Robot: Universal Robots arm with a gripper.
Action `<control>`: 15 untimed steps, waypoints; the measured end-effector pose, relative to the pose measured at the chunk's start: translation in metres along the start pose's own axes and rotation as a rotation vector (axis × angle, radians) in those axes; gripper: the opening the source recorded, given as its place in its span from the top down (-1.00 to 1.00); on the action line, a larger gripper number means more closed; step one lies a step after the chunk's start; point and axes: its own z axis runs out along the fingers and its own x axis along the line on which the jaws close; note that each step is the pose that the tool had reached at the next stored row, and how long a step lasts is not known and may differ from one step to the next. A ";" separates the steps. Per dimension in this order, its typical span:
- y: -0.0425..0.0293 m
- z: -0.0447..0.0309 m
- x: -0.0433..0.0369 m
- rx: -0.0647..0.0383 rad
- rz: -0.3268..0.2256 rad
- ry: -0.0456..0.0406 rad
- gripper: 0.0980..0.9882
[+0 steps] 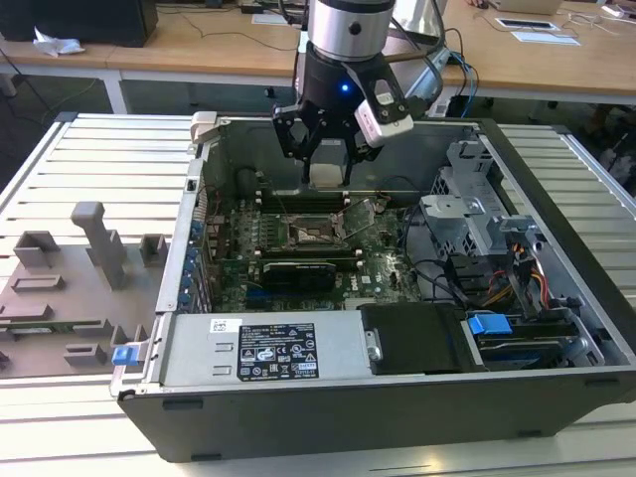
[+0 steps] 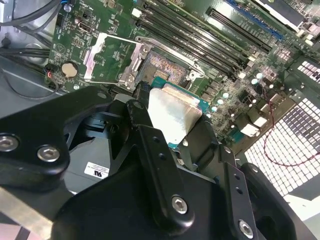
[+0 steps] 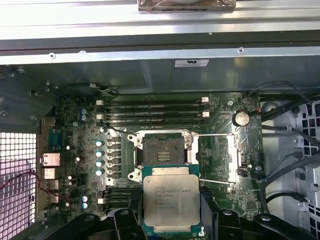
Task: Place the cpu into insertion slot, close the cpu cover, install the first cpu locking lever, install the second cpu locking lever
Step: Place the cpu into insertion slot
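My gripper (image 1: 328, 167) hangs inside the open computer case, shut on the cpu (image 3: 171, 201), a flat square chip with a silvery metal top. In the first wrist view the black fingers (image 3: 207, 202) press on two opposite edges of the chip. The cpu (image 2: 172, 117) hovers just beside and above the insertion slot (image 3: 162, 150), a dark square socket in a silvery frame, also seen in the second wrist view (image 2: 165, 65) and the exterior view (image 1: 316, 234). The cpu cover (image 2: 110, 57) is swung open and stands tilted up beside the socket. Two thin wire locking levers (image 3: 212, 135) stand unlatched along the cover.
Long memory slots (image 3: 155, 112) run along the far side of the socket. A black block (image 1: 295, 270) lies on the board nearer the case front. Cables and a drive cage (image 1: 477, 214) fill the exterior view's right. A grey fixture (image 1: 70, 288) sits outside the case.
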 end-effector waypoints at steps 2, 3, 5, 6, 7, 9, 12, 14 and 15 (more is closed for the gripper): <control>-0.0002 0.0024 -0.0001 0.000 0.000 0.0000 0.00; -0.0003 0.0038 -0.0001 0.000 0.000 0.0000 0.00; -0.0006 0.0068 -0.0001 0.001 0.000 0.0000 0.00; -0.0007 0.0084 -0.0002 0.001 0.000 0.0000 0.00; -0.0008 0.0094 -0.0002 0.001 0.000 0.0000 0.00; -0.0009 0.0108 -0.0002 0.002 0.000 0.0000 0.00; -0.0012 0.0132 -0.0003 0.002 0.000 -0.0001 0.00; -0.0013 0.0152 -0.0003 0.002 0.000 0.0000 0.00; -0.0014 0.0158 -0.0003 0.002 0.000 -0.0001 0.00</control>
